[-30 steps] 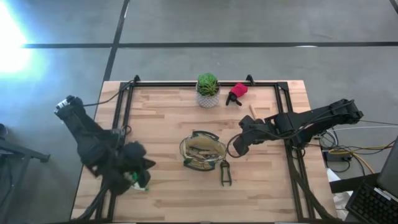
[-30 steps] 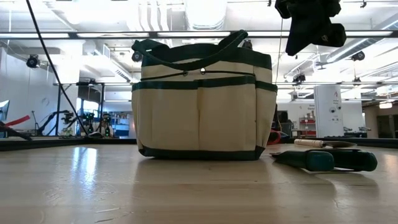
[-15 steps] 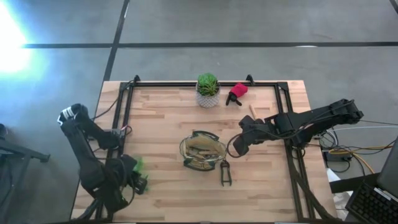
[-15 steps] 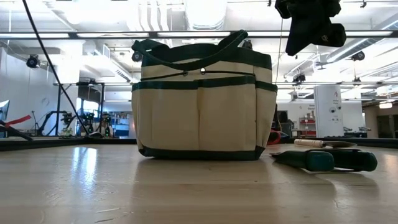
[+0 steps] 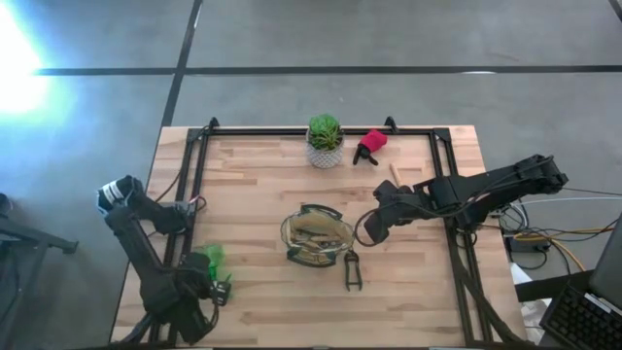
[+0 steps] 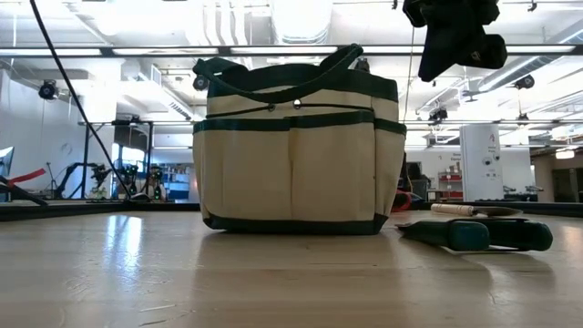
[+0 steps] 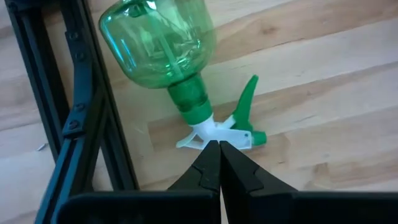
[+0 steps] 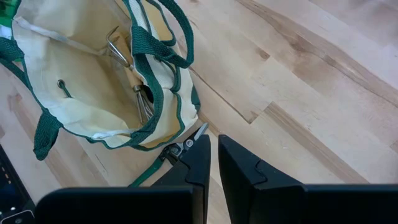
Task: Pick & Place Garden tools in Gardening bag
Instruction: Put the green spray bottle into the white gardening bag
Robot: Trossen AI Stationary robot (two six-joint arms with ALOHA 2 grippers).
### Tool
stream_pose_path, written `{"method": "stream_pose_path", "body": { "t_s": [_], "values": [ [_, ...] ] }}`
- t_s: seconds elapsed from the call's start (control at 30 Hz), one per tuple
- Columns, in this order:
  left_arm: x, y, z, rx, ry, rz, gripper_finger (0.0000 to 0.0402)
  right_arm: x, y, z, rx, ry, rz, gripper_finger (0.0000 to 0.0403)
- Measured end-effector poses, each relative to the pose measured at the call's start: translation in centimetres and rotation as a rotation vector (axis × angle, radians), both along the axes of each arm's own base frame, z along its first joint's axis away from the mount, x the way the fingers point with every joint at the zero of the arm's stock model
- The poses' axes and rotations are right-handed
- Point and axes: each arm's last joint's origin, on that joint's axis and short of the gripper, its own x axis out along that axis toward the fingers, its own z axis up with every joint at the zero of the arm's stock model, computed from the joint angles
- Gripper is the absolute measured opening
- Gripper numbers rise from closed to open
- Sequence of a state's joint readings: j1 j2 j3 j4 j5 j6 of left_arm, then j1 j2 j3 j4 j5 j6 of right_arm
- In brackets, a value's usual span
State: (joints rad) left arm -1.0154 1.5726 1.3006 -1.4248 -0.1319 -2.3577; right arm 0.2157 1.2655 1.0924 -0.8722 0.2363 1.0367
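Observation:
The green spray bottle (image 7: 158,37) lies on its side on the wood near the table's near left corner (image 5: 212,258), its white head and green trigger (image 7: 244,109) turned toward my left gripper. My left gripper (image 7: 219,144) (image 5: 199,290) points down just over that head, shut; whether it touches it I cannot tell. The cream-and-olive gardening bag (image 5: 316,236) (image 6: 296,150) stands mid-table with metal tools (image 8: 134,81) inside. My right gripper (image 8: 213,146) (image 5: 367,228) hangs right of the bag, shut but for a slit, holding nothing. A pruner (image 5: 352,272) (image 6: 478,234) lies beside the bag.
A black frame rail (image 7: 87,112) runs close beside the bottle. At the far edge stand a potted plant (image 5: 325,141) and a red sprayer piece (image 5: 371,146). A wooden-handled tool (image 5: 398,175) lies under the right arm. Bare wood spreads between bottle and bag.
My left gripper has sunk and drawn toward the table's near left corner, rolling and tipping until it points straight down over the spray bottle, which now shows from above. Its fingers stayed shut. The bag, the pruner and my right arm have kept still.

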Motion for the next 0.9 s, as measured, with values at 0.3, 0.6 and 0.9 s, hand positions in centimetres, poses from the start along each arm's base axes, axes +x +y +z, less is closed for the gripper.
{"method": "stream_pose_path", "body": {
  "t_s": [0.3,0.6,0.9],
  "values": [
    [0.5,1.4,-3.2,0.013,-0.011,0.047,0.0052,0.0,0.0,0.0,0.000,0.000,0.000,0.0027],
    [0.1,1.8,-6.9,-0.135,-0.035,0.071,0.0167,0.0,0.0,0.0,0.000,0.000,0.000,0.0027],
    [-0.3,2.3,-6.9,-0.150,0.001,0.081,0.0251,0.0,0.0,0.0,0.001,-0.004,0.000,0.0027]
  ]
}}
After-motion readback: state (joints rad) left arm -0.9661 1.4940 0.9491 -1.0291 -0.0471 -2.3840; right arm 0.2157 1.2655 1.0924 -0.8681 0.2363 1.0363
